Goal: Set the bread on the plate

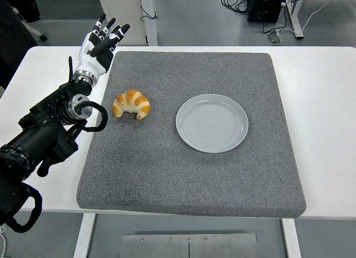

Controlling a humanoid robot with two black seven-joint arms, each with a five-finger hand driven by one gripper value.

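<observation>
Bread (131, 104) is lying untouched on the grey mat (189, 174), well apart from the left hand (98, 50), which is hovering over the far left corner of the mat where it meets the white table (322, 102). That hand is holding nothing; its fingers (115, 33) are stretching out straight and slightly fanned, pointing away toward the far edge of the table. The black left arm (44, 135) is reaching in from the left edge, passing over the bare table beside the mat.

Nearest the hand, on the left half of the mat, the bread is showing as a golden-brown croissant with paler ridges across its back. It is curving like an arch, its two tips pointing toward the near edge of the table, and its long axis is running roughly left to right, tilting a little so the right tip is sitting nearer.

Further right, near the middle of the mat, a round pale grey-blue plate (212, 123) is sitting flat and empty, clearly apart from the croissant.
</observation>
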